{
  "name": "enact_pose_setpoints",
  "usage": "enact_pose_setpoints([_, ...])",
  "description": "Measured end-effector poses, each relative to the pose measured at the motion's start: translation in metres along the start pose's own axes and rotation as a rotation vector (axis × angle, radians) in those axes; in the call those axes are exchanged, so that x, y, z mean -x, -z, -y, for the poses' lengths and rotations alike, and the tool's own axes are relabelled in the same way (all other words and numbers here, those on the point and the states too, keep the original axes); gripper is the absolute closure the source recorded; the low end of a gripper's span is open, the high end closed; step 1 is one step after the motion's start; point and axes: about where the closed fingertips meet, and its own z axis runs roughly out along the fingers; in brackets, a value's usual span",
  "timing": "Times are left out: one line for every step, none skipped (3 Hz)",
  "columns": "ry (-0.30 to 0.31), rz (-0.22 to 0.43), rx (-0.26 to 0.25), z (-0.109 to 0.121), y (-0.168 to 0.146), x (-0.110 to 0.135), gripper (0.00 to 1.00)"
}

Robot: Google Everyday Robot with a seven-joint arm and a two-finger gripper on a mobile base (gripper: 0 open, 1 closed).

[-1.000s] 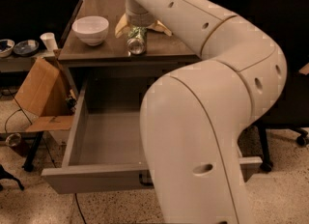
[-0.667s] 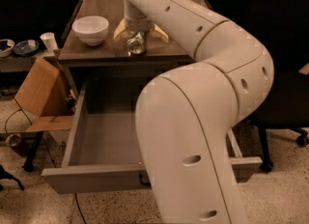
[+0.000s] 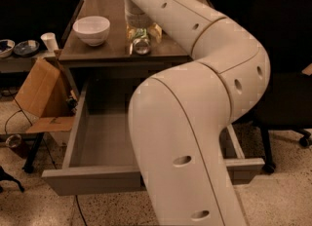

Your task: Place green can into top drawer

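The green can (image 3: 141, 44) lies on its side on the dark wooden tabletop (image 3: 105, 52), near the front edge, with its silver end facing me. My gripper (image 3: 141, 31) hangs just above and behind the can. Its yellowish fingers (image 3: 156, 30) stand spread on either side of the can, open. The top drawer (image 3: 92, 179) is pulled out below the tabletop, and the part of its grey inside that shows is bare. My white arm covers the drawer's right half and the handle.
A white bowl (image 3: 91, 29) sits on the tabletop left of the can. A cardboard box (image 3: 39, 96) and a side shelf with dishes (image 3: 14, 47) stand to the left. A black office chair (image 3: 285, 74) is on the right.
My arm's elbow has swung left and nearer the camera. The gripper has settled slightly lower over the can. The can has shifted slightly right; the bowl and drawer stay put.
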Motion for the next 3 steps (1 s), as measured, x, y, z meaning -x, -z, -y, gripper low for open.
enact_pose_setpoints([0.002,0.037,-0.043,0.005,0.027,0.011,0.63])
enact_pose_setpoints([0.013,0.055,-0.050,0.006,0.046,0.015,0.86])
enact_pose_setpoints([0.028,0.057,-0.046,0.007,0.059,0.016,1.00])
